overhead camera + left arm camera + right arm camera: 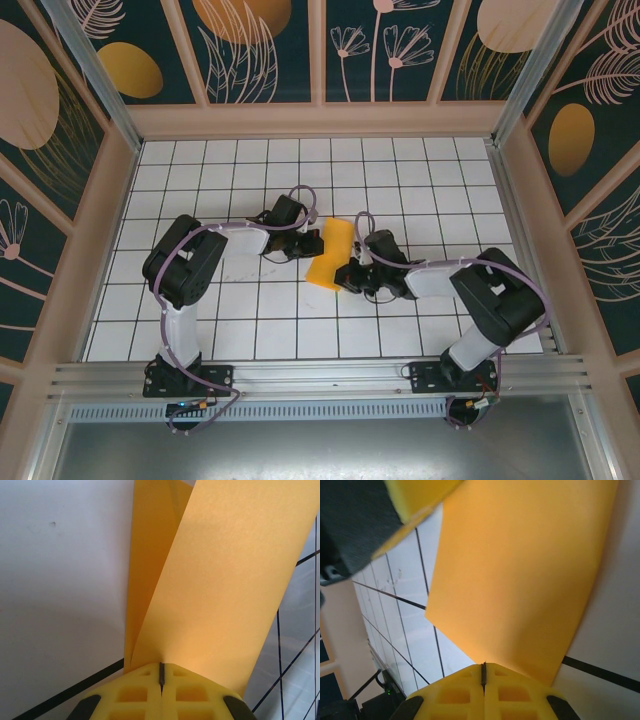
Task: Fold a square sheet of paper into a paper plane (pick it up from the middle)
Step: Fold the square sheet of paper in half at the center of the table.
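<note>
The orange-yellow sheet of paper (332,254) is held folded over between both arms at mid table. My left gripper (312,240) pinches its upper left edge, and my right gripper (343,278) pinches its lower right edge. In the left wrist view the paper (220,580) rises in two layers out of the shut yellow fingers (195,697). Seen from the right wrist, one broad flap of paper (520,575) comes out of the closed yellow fingers (520,695), with the left gripper's yellow finger (415,495) at the top left.
The white grid table (320,330) is boxed in by wooden-framed patterned walls (320,60) on three sides. An aluminium rail (320,375) runs along the near edge by both arm bases.
</note>
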